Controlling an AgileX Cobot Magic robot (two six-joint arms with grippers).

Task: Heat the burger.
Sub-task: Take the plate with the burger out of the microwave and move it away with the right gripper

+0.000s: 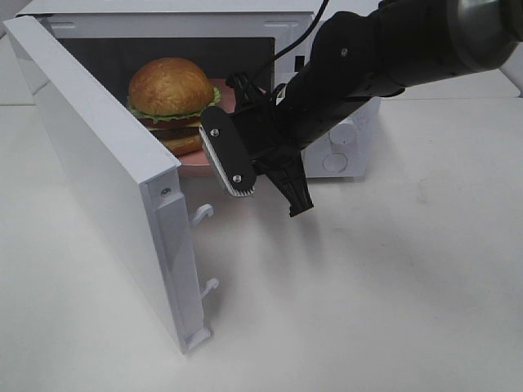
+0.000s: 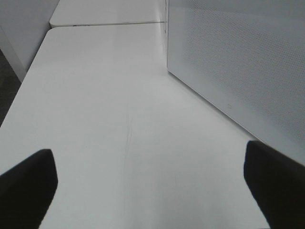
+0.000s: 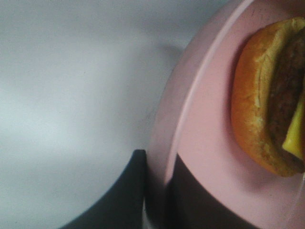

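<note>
Right hand (image 1: pixel 265 184) pinched the rim of the pink plate (image 3: pixel 200 157) at the microwave (image 1: pixel 343 147) mouth; burger (image 1: pixel 172 102) sat on it, just inside, beyond the hand. Left hand spread, well away.

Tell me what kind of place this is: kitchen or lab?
Probably a lab bench staged as a kitchen: a white microwave with its door open, a burger on a pink plate, on a bare white table.

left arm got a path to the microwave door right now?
Probably yes. The left pincer is open and empty over bare table, with the door just beside it and nothing between.
</note>
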